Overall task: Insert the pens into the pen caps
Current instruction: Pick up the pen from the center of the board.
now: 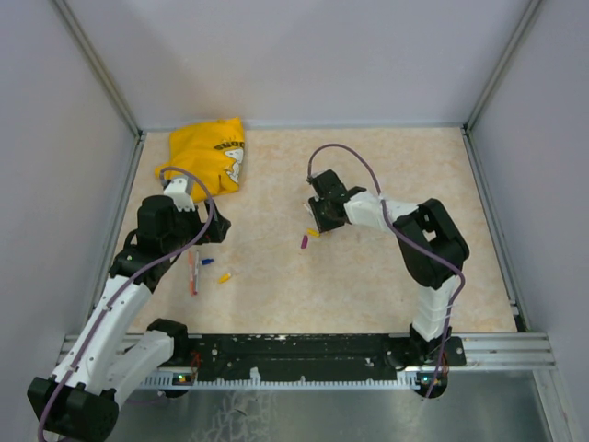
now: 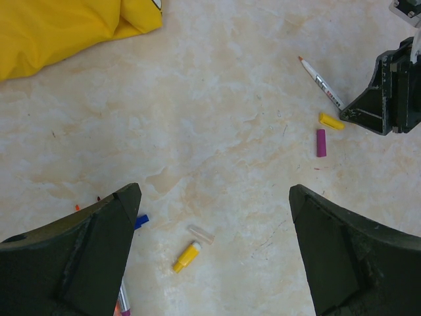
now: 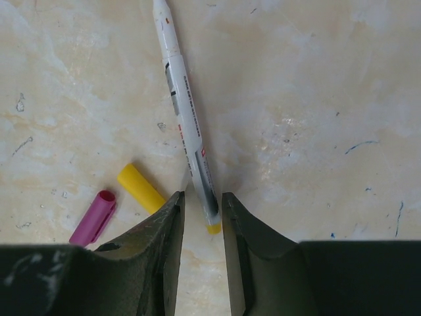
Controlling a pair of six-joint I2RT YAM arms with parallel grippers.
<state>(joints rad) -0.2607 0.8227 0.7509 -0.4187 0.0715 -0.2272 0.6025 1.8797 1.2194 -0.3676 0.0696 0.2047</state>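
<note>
The right hand point(image 3: 203, 195) straddles the white pen point(image 3: 187, 112), fingers narrowly apart; the left hand point(image 2: 215, 189) gapes wide.

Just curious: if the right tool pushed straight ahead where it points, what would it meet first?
The white pen: its yellow end lies between the right tool's fingers. How high the tool sits above it is unclear.

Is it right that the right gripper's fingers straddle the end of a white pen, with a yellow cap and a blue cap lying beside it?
Nearly: the right wrist view shows a purple cap there, not a blue one. The right gripper does straddle the end of the white pen, with the yellow cap and that purple cap beside it.
</note>
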